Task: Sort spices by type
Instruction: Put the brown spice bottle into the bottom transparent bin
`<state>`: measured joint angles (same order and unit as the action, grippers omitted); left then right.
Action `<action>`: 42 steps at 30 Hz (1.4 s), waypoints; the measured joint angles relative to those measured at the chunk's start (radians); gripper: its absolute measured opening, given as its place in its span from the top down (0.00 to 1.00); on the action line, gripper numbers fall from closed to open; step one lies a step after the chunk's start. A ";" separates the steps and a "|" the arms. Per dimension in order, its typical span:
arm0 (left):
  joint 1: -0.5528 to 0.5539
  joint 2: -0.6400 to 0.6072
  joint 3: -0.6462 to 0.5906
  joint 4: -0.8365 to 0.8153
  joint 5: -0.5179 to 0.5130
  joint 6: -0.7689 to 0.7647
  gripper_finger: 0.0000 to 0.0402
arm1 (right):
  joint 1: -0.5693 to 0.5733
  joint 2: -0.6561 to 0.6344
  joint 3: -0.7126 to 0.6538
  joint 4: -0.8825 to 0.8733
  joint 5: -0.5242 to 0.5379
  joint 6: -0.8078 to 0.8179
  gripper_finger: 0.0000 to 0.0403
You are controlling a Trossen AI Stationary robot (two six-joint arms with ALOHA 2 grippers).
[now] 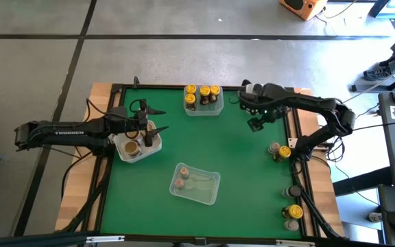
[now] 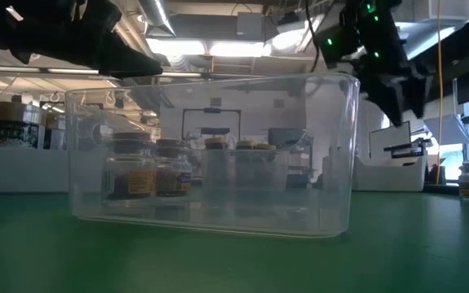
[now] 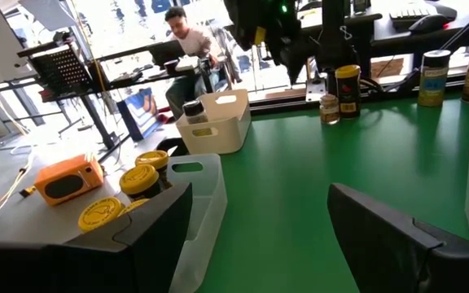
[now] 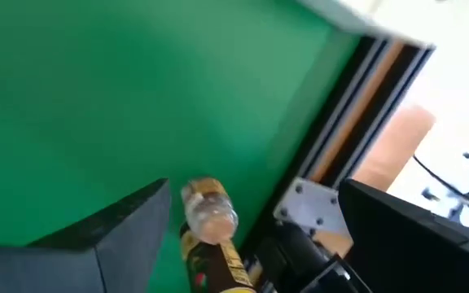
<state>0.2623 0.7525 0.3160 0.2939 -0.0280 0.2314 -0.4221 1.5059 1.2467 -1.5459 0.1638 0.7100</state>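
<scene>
Left gripper (image 1: pixel 158 119) hovered over the white tub (image 1: pixel 121 152) at the mat's left, fingers spread, nothing between them; a tan-lidded jar (image 1: pixel 132 147) stood inside. Right gripper (image 1: pixel 256 115) hung above the green mat (image 1: pixel 238 171) near the far right, fingers spread wide, empty. Yellow-lidded jars (image 1: pixel 204 91) sat grouped in the clear tub (image 1: pixel 214 110) at the far edge. Two pinkish-lidded jars stood in the clear tub (image 1: pixel 204 195) near the middle. More spice jars (image 1: pixel 280 151) waited along the right rim, three further ones (image 1: pixel 293 213) nearer the front. Seen beyond the table: a person (image 3: pixel 187 41) at a desk.
</scene>
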 joint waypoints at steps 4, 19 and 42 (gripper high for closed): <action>0.000 0.000 0.000 0.000 0.000 0.000 0.29 | -0.003 0.000 -0.105 0.018 -0.024 0.011 0.12; 0.000 0.000 0.000 0.001 0.000 0.002 0.29 | 0.037 0.001 -0.359 0.161 -0.247 0.105 0.12; 0.000 0.000 0.000 0.002 0.000 0.003 0.29 | 0.036 0.001 -0.477 0.421 -0.361 0.094 0.49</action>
<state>0.2625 0.7527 0.3158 0.2958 -0.0280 0.2347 -0.3862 1.5066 0.7692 -1.1250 -0.1969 0.8045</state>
